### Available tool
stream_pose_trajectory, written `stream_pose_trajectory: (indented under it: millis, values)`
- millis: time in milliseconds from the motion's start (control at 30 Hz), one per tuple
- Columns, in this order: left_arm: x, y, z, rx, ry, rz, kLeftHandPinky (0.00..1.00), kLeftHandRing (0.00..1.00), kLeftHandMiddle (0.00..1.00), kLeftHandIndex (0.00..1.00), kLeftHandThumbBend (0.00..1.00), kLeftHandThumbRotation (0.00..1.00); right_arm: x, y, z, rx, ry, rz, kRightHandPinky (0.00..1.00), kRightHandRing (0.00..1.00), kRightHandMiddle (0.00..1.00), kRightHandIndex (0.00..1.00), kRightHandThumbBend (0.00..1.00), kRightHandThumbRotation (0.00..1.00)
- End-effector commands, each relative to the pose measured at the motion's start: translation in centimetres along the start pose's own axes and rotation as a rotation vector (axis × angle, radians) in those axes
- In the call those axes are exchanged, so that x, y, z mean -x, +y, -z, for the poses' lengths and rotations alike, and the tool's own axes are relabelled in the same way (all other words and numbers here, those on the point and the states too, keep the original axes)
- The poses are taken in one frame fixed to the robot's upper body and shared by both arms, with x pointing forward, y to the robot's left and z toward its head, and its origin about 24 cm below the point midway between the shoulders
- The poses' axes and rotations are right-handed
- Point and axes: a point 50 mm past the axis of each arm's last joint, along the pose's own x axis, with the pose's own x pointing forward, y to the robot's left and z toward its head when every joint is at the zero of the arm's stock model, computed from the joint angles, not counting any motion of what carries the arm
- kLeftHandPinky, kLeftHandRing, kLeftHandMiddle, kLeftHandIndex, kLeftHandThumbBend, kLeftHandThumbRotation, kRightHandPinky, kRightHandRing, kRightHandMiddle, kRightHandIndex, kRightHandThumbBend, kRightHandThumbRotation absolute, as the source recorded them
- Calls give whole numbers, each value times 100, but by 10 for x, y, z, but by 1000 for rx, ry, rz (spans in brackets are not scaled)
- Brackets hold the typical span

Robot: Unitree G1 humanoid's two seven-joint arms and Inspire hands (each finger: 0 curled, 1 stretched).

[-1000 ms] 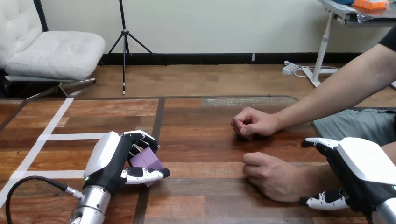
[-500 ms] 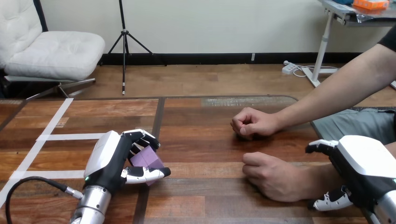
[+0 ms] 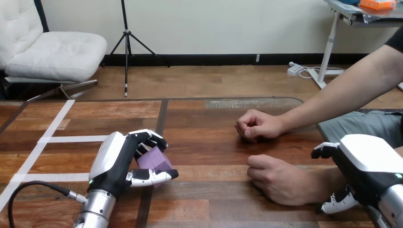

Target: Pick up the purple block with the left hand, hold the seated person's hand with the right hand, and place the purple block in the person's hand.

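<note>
The left hand (image 3: 114,164), nearest, lies on its side low over the brown wooden worktop (image 3: 209,152). Its fingers curl over the small purple cube-shaped block (image 3: 156,160) from the far side and its thumb presses in from the near side, so the block is clamped in its grasp. Whether the block touches the wood I cannot tell.

The right hand (image 3: 368,164) sits well apart from the left one, across the worktop. It is spread wide, with fingers (image 3: 325,149) on the far side of the person's forearm and the thumb on the near side, not clamped round it.

Just ahead of the right hand's fingers, between the two robot hands, the person's nearer hand (image 3: 275,179) rests loosely fisted, knuckles up, on the wood. Beyond that, farther from both robot hands, the person's other hand (image 3: 256,126) rests curled on the worktop.
</note>
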Motion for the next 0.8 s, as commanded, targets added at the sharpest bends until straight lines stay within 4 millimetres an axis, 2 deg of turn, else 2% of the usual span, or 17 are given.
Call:
stream_pose_trajectory:
  millis: [0,767]
  values:
    - [-15,13,-16,33,-100,-87,37,43,52,54,65,11,-4,-25,-9,71,-36,74,73,78,80,77,93,0]
    - [-11,13,-27,82,-195,-110,39,45,53,55,65,11,-16,-22,-8,145,-8,-20,74,77,79,77,89,0]
